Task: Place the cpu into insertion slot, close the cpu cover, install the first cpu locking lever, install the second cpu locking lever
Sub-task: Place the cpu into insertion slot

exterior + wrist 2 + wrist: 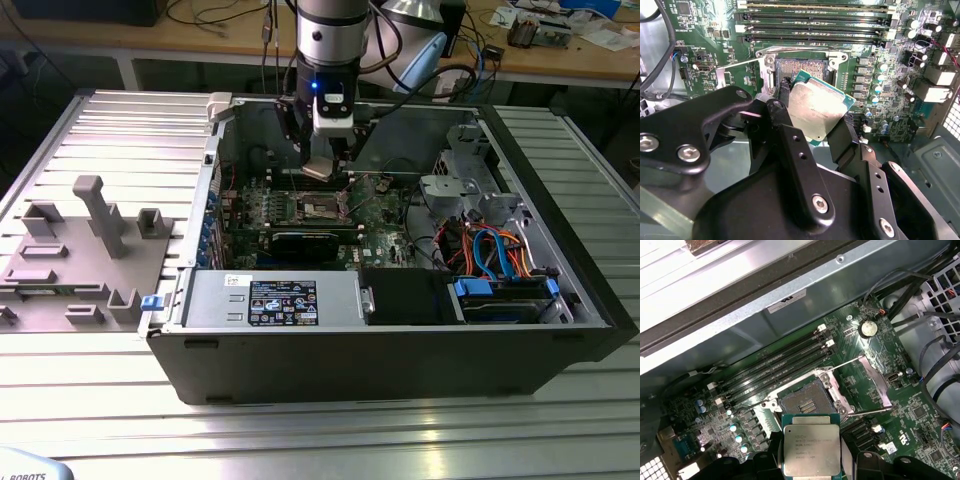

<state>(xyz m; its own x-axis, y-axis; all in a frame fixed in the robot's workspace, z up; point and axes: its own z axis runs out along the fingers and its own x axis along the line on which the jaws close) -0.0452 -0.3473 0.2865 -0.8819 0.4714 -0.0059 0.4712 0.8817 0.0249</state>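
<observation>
So the tool (322, 159) was clamped on the cpu (812, 450) by two opposite edges, hanging above the bare insertion slot (807, 401), not seated yet. The cpu cover (874, 374) was flipped open beside it.

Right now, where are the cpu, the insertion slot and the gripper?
the cpu (811, 449): first wrist view, middle of its silvery face.
the insertion slot (806, 401): first wrist view, open contact bed inside the metal rim.
the gripper (815, 105): second wrist view, midway between the fingertips clamping the cpu.
</observation>
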